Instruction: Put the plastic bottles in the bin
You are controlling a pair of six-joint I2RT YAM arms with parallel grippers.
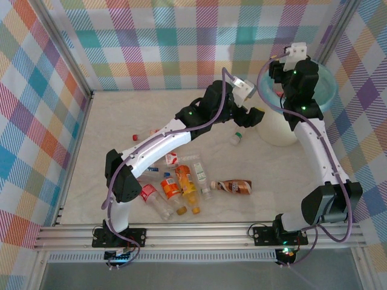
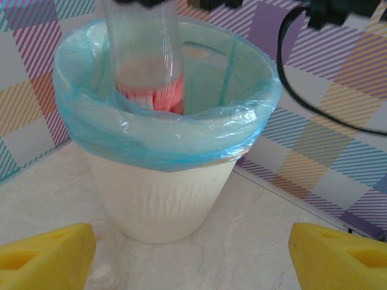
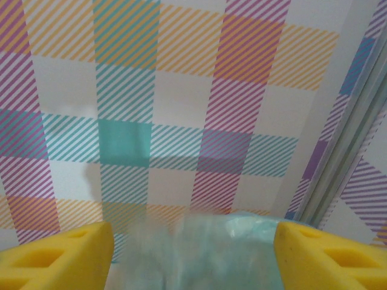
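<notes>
The bin (image 1: 275, 130), cream-white with a blue-green bag over its rim, stands at the back right. In the left wrist view a clear plastic bottle (image 2: 148, 60) with a red label hangs upright inside the bin's (image 2: 163, 199) mouth. My right gripper (image 3: 193, 257) is above the bin's bag rim (image 3: 260, 241). Its yellow fingers are wide apart, and a blurred clear shape sits below them without touching them. My left gripper (image 2: 193, 257) hovers beside the bin (image 1: 255, 115), open and empty. Several bottles (image 1: 178, 187) lie in a heap at the front centre.
A brown-labelled bottle (image 1: 234, 187) lies right of the heap. A small green-capped bottle (image 1: 236, 138) rests near the bin's foot, and a red-capped one (image 1: 142, 135) lies by the left arm. Checked walls close the sides and back. The right arm's cable (image 2: 302, 90) loops over the bin.
</notes>
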